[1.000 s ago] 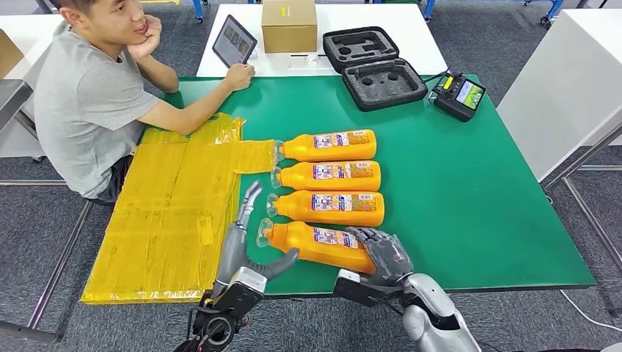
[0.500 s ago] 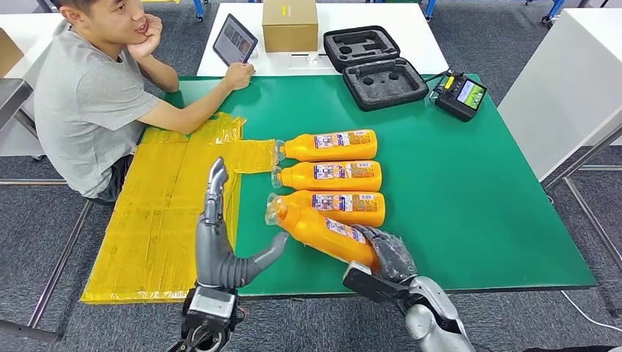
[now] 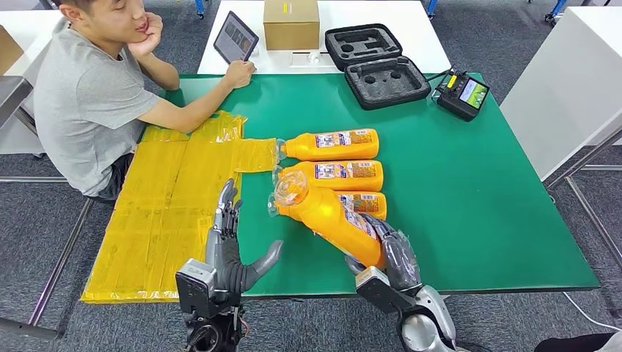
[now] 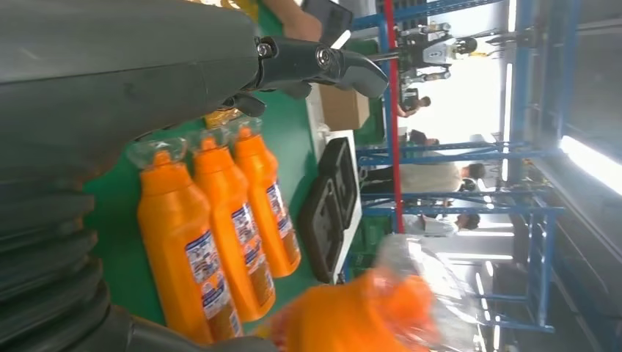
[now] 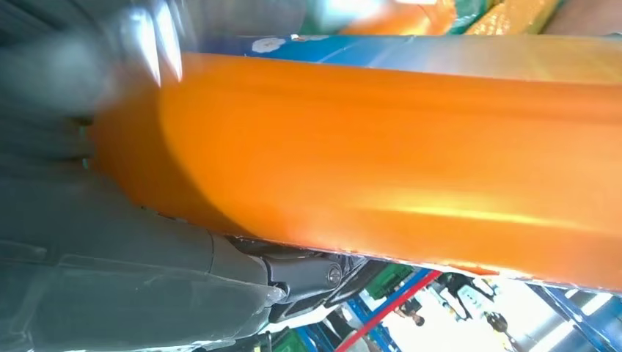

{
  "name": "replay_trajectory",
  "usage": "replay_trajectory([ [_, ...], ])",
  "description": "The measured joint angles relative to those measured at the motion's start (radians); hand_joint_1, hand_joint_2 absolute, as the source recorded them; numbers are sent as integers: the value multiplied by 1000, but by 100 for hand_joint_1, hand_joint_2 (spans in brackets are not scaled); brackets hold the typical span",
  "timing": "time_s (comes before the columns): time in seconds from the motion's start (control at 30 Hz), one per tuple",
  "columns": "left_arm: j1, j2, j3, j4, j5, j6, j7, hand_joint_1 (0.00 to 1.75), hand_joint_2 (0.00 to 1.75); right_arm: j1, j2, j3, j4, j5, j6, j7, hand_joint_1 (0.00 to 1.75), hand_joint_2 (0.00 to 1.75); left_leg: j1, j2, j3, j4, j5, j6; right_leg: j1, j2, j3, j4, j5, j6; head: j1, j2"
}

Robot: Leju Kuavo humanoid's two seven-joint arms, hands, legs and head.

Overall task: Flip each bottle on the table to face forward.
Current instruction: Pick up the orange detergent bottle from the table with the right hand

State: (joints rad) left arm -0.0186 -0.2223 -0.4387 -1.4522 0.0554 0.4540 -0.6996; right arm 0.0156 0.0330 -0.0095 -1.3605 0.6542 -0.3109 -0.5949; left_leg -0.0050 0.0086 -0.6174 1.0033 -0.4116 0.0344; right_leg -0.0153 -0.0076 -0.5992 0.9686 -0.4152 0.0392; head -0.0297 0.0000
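Bottle tilts cap-up off the surface, its base gripped by the right hand; left hand beside it, fingers spread, holding nothing.

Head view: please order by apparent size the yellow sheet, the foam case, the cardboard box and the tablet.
1. Yellow sheet
2. Foam case
3. Cardboard box
4. Tablet
All lie farther away than the sheet, so true sizes may differ.

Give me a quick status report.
Right hand grips lifted bottle, cap end raised. Left hand open. Three bottles lie close behind.
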Motion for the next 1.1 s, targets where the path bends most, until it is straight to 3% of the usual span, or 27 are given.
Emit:
replay_trajectory([
  [0.33,-2,-10,20,91,148,-126,1,0,175,-4,4,25,-4,-41,-63,-22,175,175,0,0,0,0,0,0,0,0,0,0,0,0,0,0],
  [0.63,-10,-2,-16,133,262,-247,48,0,175,-32,12,81,62,-80,-97,-44,175,175,0,0,-1,0,0,0,0,0,0,0,0,0,0,0],
  [1.1,-58,5,-63,159,223,-215,29,0,175,-154,63,160,272,-82,-110,-53,175,175,0,0,-1,0,1,0,0,0,0,0,0,0,0,0],
])
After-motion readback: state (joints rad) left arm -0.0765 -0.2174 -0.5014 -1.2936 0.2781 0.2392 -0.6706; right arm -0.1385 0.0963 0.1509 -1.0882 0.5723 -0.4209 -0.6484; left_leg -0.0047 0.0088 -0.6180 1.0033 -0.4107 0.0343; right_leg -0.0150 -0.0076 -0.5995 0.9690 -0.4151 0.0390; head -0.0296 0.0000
